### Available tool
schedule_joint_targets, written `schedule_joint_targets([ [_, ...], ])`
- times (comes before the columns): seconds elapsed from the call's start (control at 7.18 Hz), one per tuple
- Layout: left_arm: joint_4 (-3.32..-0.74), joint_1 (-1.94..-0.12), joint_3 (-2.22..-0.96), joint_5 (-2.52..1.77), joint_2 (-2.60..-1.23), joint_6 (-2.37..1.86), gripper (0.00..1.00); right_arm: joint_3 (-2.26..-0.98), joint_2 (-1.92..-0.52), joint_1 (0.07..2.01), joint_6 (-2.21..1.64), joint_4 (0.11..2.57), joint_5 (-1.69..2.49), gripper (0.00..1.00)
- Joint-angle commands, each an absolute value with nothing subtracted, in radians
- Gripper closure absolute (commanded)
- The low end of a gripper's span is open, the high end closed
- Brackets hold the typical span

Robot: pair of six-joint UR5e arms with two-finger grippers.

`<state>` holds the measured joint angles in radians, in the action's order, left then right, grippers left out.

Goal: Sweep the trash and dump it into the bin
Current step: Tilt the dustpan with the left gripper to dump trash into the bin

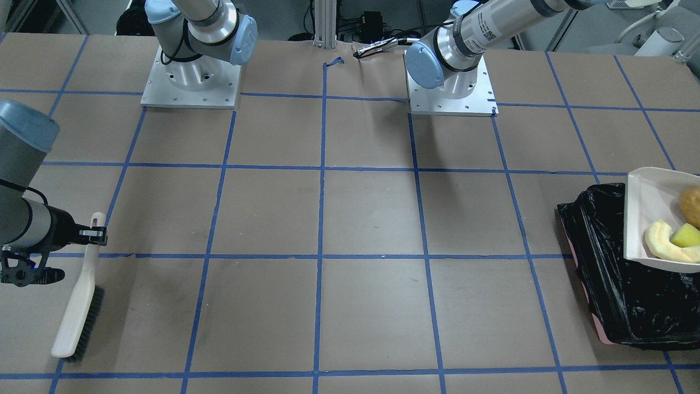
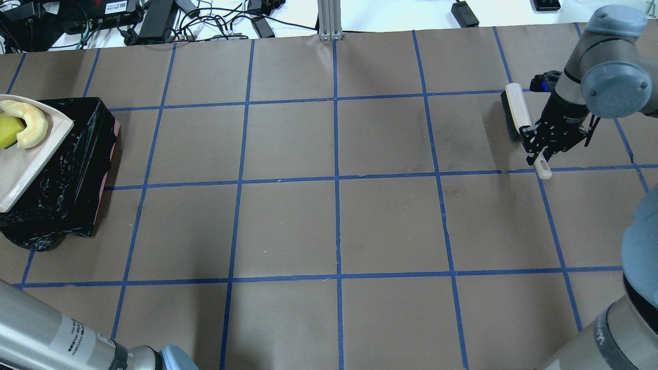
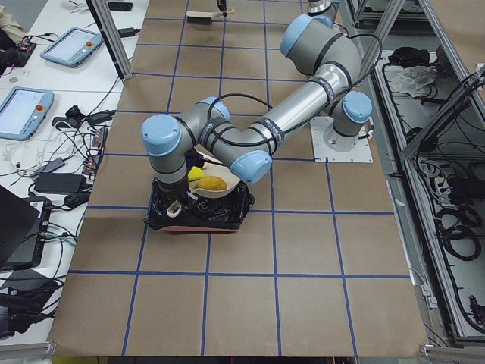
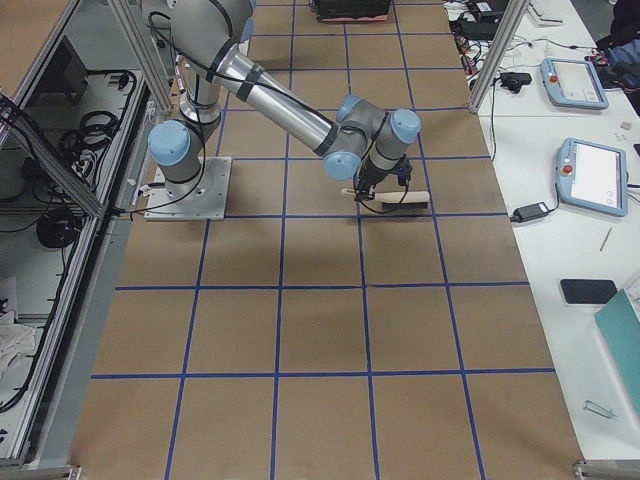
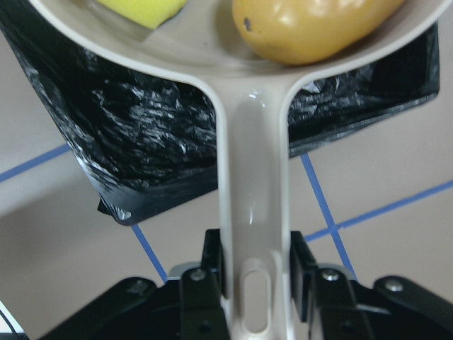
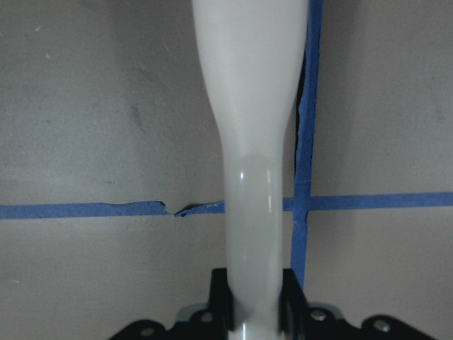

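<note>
My left gripper [image 5: 255, 263] is shut on the handle of the beige dustpan [image 5: 251, 177]. It holds the pan [image 1: 648, 202] over the bin [image 1: 618, 295], a pinkish box lined with a black bag [image 2: 72, 169]. In the pan lie the golden-brown potato [image 1: 692, 205], the yellow wedge [image 1: 685, 235] and the pale rind slice [image 1: 664, 243]. The potato [image 5: 311, 25] and the wedge [image 5: 145, 7] sit just beyond the handle. My right gripper [image 2: 538, 151] is shut on the handle of a white brush [image 2: 516, 110] at the far other end of the table, its bristles down by the paper [image 1: 82, 306].
Brown paper with a blue tape grid [image 2: 336, 177] covers the table. The two arm bases [image 1: 191, 82] [image 1: 451, 87] stand at the robot's edge. Cables and power boxes [image 2: 154, 20] lie beyond the far edge. The bin stands near the table's left end.
</note>
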<state>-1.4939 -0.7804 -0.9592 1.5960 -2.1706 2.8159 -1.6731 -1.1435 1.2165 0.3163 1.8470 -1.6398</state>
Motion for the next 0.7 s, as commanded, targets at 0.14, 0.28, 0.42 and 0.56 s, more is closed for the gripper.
schedule_joint_targets([
  [0.14,-1.428,-0.779,-0.949,1.641,-2.190,2.917,1.00,-1.674,-1.143,1.216,0.318,1.845,-1.640,0.48],
  [0.28,-1.419,-0.787,-0.950,1.649,-2.194,2.919,1.00,-1.674,-1.143,1.216,0.313,1.847,-1.638,0.18],
  [0.42,-1.401,-0.796,-0.950,1.670,-2.194,2.939,1.00,-1.672,-1.144,1.216,0.310,1.850,-1.637,0.00],
  [0.56,-1.381,-0.804,-0.950,1.672,-2.192,2.959,1.00,-1.669,-1.155,1.216,0.308,1.839,-1.650,0.00],
])
